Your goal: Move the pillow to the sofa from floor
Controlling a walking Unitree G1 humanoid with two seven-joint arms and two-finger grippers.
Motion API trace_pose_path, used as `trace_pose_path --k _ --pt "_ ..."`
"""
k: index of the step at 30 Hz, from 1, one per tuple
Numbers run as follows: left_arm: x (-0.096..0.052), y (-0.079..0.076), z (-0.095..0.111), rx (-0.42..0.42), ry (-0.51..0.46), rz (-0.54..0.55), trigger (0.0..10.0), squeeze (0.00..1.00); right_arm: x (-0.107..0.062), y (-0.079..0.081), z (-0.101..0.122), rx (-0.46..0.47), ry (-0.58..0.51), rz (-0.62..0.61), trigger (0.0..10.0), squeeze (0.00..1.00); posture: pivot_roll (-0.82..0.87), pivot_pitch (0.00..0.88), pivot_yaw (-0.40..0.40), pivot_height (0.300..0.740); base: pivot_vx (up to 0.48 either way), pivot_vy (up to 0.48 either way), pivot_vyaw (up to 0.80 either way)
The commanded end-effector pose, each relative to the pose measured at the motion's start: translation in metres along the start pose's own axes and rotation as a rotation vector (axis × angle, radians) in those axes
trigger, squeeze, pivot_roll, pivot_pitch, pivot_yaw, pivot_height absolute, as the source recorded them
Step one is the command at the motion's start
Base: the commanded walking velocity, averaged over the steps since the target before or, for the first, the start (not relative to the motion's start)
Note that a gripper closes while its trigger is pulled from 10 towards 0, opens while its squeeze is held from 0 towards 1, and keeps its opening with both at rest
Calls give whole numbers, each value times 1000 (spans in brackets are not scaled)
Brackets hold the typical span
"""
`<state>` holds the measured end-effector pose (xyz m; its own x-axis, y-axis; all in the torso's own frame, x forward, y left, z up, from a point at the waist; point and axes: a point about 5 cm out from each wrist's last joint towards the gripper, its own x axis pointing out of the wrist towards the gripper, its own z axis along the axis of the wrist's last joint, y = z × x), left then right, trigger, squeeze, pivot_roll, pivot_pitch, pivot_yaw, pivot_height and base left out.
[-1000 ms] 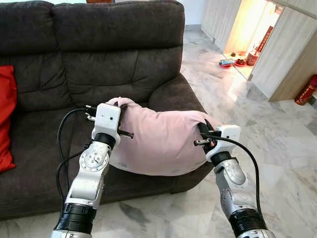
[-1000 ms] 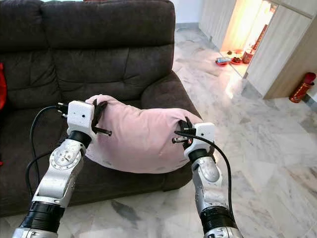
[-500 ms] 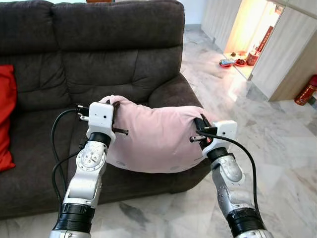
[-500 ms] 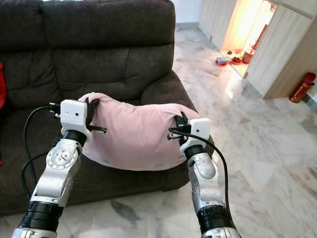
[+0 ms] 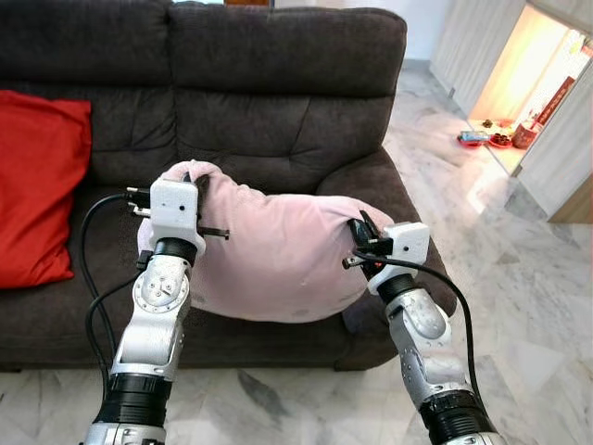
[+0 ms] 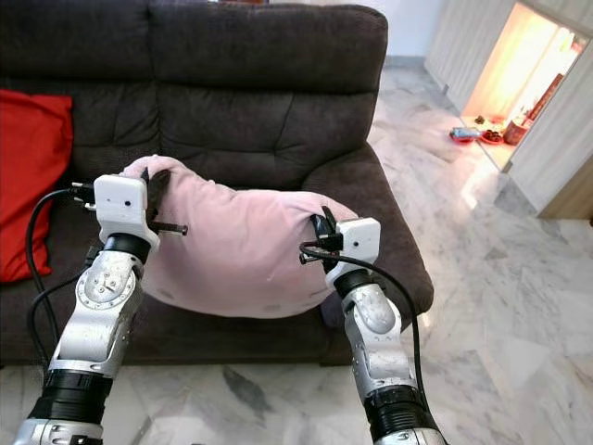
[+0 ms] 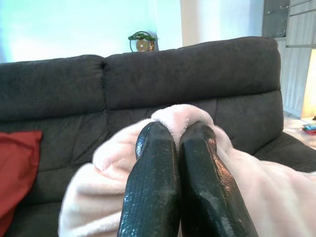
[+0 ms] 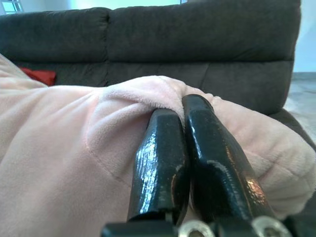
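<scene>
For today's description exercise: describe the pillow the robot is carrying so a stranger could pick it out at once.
Start at the dark sofa. Before its right-hand seat hangs the pink pillow, pinched at its ends by the left gripper and right gripper. Unlike the red cushion resting on the seat, it is pale and held up.

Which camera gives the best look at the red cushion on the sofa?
The left eye view: the red cushion shows nearly whole, leaning against the sofa backrest. The right eye view crops it at the frame edge, the left wrist view catches one corner, and the right wrist view a sliver behind the pink pillow.
</scene>
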<state>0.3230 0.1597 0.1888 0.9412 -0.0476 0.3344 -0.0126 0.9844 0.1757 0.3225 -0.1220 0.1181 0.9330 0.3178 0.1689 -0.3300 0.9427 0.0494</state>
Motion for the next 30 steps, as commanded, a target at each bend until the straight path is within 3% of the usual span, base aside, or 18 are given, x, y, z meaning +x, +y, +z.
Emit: trace_pose_path --k 1,9,12,22,26,30 --pt "6 -10 14 4 -67 -35 10000 0 7 2 20 -38 -84 22 10000 0 112 0 -71 740 0 0 0" --pt "7 -11 15 0 -75 -35 10000 0 6 7 21 -64 -94 56 10000 0 109 0 -70 740 0 0 473" --pt "7 -11 15 1 -76 -37 10000 0 5 7 21 -29 -97 43 10000 0 106 0 -69 740 0 0 0" --pt "8 -12 15 -1 -82 -37 10000 0 6 9 21 -75 -94 65 10000 0 106 0 -70 740 0 0 49" --pt "8 -12 15 -2 -85 -35 10000 0 5 12 20 -64 -92 74 10000 0 108 0 -71 740 240 0 733" --pt "7 -13 15 -2 -83 -37 10000 0 5 12 21 -52 -97 78 10000 0 104 0 -71 740 242 0 0"
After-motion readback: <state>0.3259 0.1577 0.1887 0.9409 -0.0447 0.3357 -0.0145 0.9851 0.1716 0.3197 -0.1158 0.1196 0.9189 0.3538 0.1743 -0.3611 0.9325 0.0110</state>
